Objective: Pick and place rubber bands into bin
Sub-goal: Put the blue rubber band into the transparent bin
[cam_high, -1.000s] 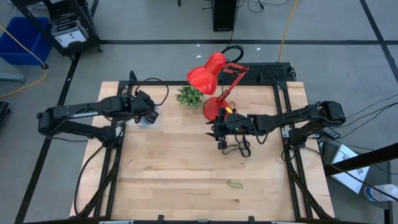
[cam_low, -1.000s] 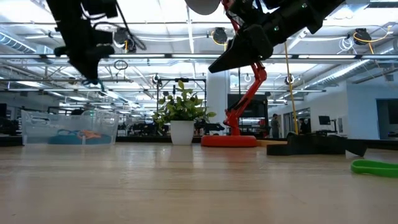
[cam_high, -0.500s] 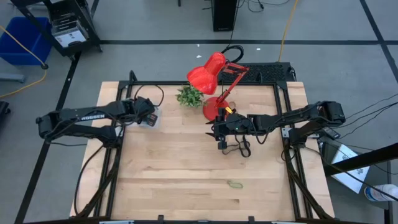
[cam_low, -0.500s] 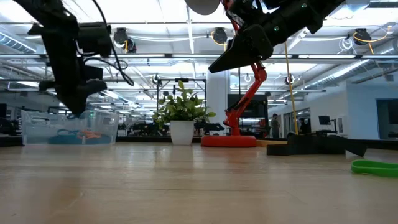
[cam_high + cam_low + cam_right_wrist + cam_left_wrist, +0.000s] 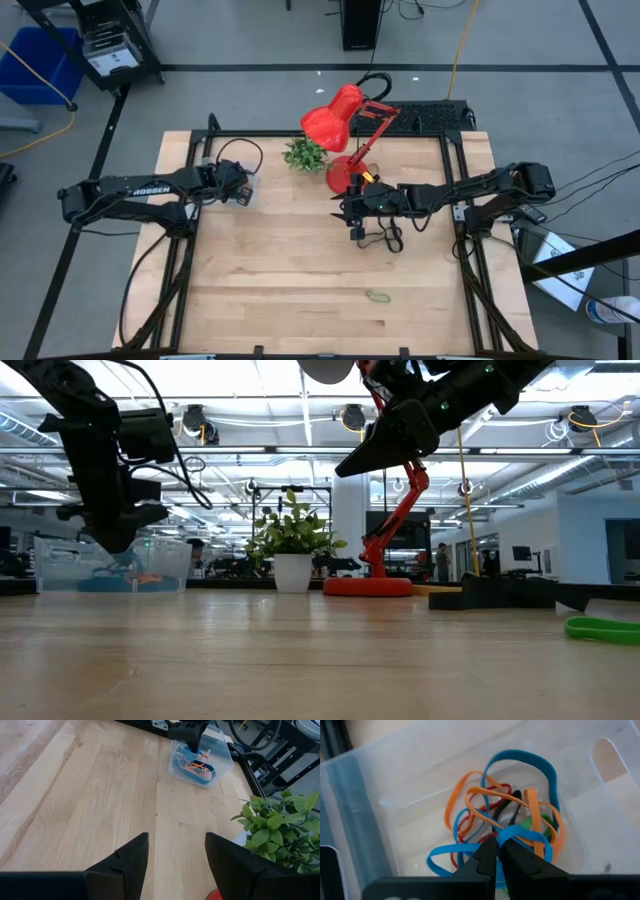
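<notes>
The clear bin [image 5: 243,192] [image 5: 60,565] [image 5: 220,762] stands at the table's far left and holds a pile of orange, blue, red and black rubber bands [image 5: 485,800]. My left gripper [image 5: 238,188] [image 5: 118,545] [image 5: 498,842] reaches down into the bin, its fingers nearly together at a blue rubber band [image 5: 525,836] on top of the pile. A green rubber band [image 5: 377,296] [image 5: 600,628] lies flat on the table near the front edge. My right gripper [image 5: 356,230] [image 5: 345,468] [image 5: 177,850] hangs open above the table's middle, holding nothing. My left gripper pinches one end of the blue rubber band [image 5: 506,836] between its two fingertips, which leave only a thin slit. The fingers come slanting down from above into the bin. The rest of the band lies slack on the other bands.
A red desk lamp [image 5: 340,120] with its base [image 5: 367,586] and a small potted plant [image 5: 306,153] [image 5: 290,550] stand at the far middle. A black rubber band lies at the right. Bare wood fills the near half.
My left gripper has gone down from above the bin's rim into the bin, tipping and rolling a little, carrying a thin band that hung below its fingers. My right gripper has kept still.
</notes>
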Controlling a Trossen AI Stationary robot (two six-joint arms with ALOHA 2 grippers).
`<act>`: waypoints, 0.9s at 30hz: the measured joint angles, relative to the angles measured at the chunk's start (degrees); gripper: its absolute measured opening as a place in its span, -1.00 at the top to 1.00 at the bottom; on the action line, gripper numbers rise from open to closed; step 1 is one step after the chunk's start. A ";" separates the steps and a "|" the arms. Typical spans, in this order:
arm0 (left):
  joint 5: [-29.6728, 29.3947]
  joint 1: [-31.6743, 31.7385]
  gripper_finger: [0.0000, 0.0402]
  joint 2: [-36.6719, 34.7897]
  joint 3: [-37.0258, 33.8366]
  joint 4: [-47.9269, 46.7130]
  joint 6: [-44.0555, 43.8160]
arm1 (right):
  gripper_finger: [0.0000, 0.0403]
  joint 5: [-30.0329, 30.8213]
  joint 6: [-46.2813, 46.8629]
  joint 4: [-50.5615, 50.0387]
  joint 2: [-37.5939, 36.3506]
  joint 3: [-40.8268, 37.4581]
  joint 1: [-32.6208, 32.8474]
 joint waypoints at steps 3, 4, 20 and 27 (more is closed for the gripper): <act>-0.95 0.00 0.83 0.00 0.00 -0.01 0.04 | 0.06 0.00 0.00 0.00 0.00 0.00 0.00; -0.96 0.00 0.83 0.00 0.00 -0.01 0.04 | 0.07 0.00 0.00 0.00 0.00 -0.02 0.00; -0.96 0.00 0.81 0.00 0.00 -0.11 0.41 | 0.09 -0.02 0.00 -0.02 0.00 -0.02 0.00; -0.79 0.00 0.59 0.00 -0.02 -0.22 2.48 | 0.08 -0.02 0.00 -0.04 0.00 -0.02 -0.02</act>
